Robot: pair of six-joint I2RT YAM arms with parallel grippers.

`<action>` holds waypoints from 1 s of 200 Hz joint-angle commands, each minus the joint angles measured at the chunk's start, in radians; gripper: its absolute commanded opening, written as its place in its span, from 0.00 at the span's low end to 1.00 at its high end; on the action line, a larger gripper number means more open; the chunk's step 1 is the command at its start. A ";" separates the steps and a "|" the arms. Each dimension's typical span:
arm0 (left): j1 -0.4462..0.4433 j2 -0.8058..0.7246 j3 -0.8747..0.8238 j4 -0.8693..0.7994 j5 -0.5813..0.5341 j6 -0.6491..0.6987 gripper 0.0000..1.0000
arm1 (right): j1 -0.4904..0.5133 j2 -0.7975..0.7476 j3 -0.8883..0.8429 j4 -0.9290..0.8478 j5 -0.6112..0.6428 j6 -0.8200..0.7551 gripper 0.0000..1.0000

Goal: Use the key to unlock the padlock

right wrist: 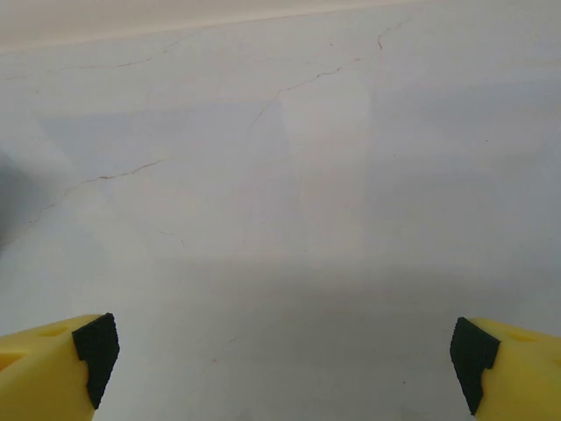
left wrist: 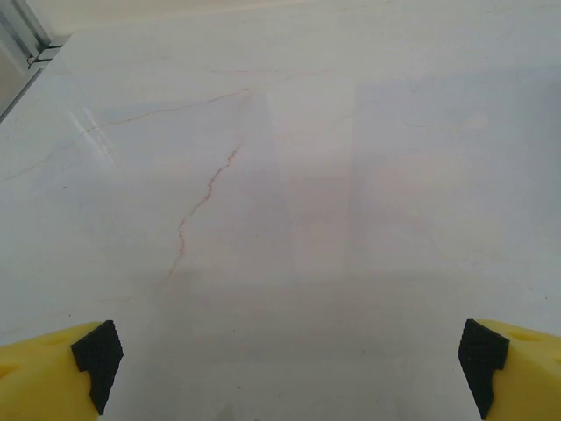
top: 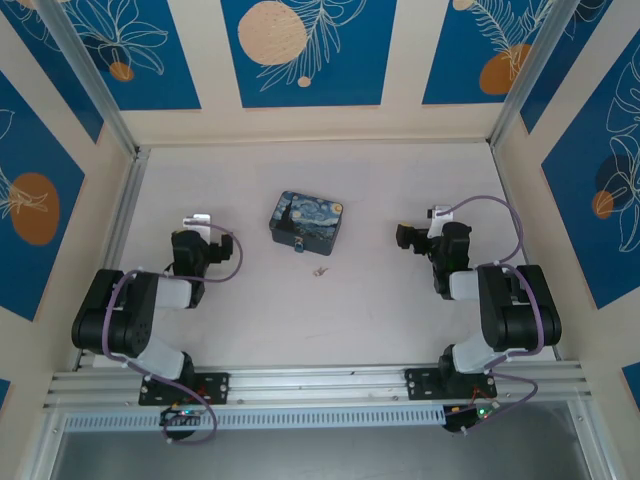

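You have not started yet. Your left gripper point(left wrist: 285, 351) and right gripper point(right wrist: 285, 351) are both spread wide and empty. The padlock point(top: 299, 243) lies by the near side of the tin point(top: 308, 220), with the key point(top: 320, 269) just nearer. Grab the key first.

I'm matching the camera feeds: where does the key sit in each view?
Top external: the key lies mid-tabletop, just right of and nearer than the padlock by the tin.
Left wrist: veined tabletop ahead of the open left tool.
Right wrist: veined tabletop ahead of the open right tool.
Shared landmark: the pale veined tabletop.
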 commanded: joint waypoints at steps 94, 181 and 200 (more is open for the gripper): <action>0.019 0.001 0.024 0.015 0.038 0.009 1.00 | -0.008 0.002 0.024 0.016 -0.030 -0.010 0.99; 0.018 -0.178 0.269 -0.529 -0.008 -0.050 1.00 | 0.040 -0.296 0.273 -0.710 0.153 0.211 0.99; 0.017 -0.177 0.413 -0.769 0.056 -0.164 1.00 | 0.029 -0.316 0.386 -0.972 0.131 0.371 0.99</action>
